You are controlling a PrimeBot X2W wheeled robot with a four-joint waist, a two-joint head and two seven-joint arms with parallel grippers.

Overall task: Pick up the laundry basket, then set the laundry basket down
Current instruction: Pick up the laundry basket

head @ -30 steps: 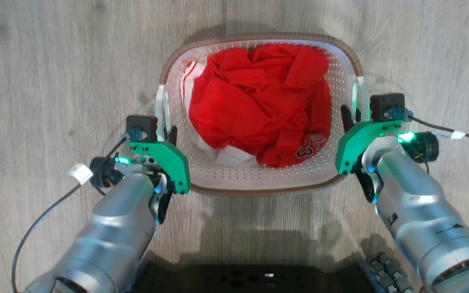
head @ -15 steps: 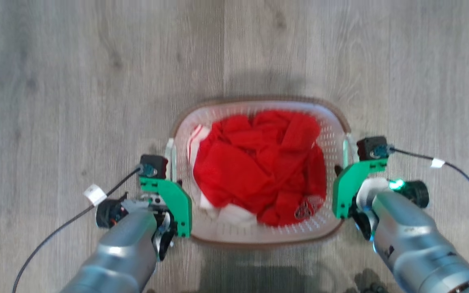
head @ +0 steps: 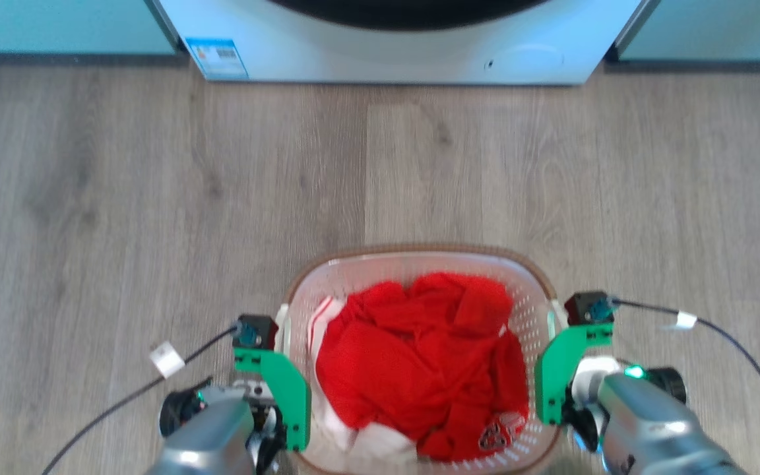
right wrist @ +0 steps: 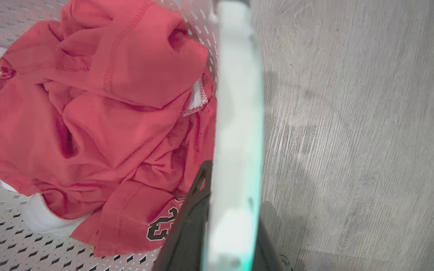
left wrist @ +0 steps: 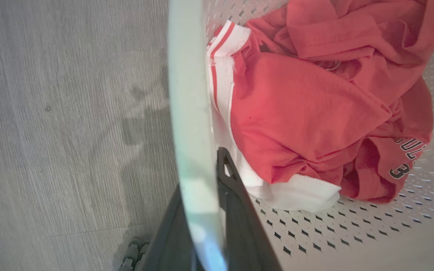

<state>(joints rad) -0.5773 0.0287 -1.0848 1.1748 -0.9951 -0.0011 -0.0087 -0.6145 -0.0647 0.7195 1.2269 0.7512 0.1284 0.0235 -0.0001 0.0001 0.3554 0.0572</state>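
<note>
Between fingers (left wrist: pixel 236 195) of left gripper (left wrist: pixel 202 173), clamps laundry basket (head: pixel 419 254) handle (left wrist: pixel 188 94); same at right gripper (right wrist: pixel 232 192); could tilt and spill red jersey (head: pixel 413 356) if raised unevenly; could slip off smooth handles.

Showing white, dot-perforated walls on the laundry basket (head: pixel 533 316), edging them with a brown woven-look rim (head: pixel 419 250). Filling with bright red in the crumpled garment (head: pixel 413 363), banding its white trim (left wrist: pixel 222 49) with thin red stripes, printing black numerals (right wrist: pixel 160 227) on one fold. Running pale grey wood grain across the floor (head: pixel 123 198). Flashing green on the wrist bracket (head: pixel 281 392).
</note>
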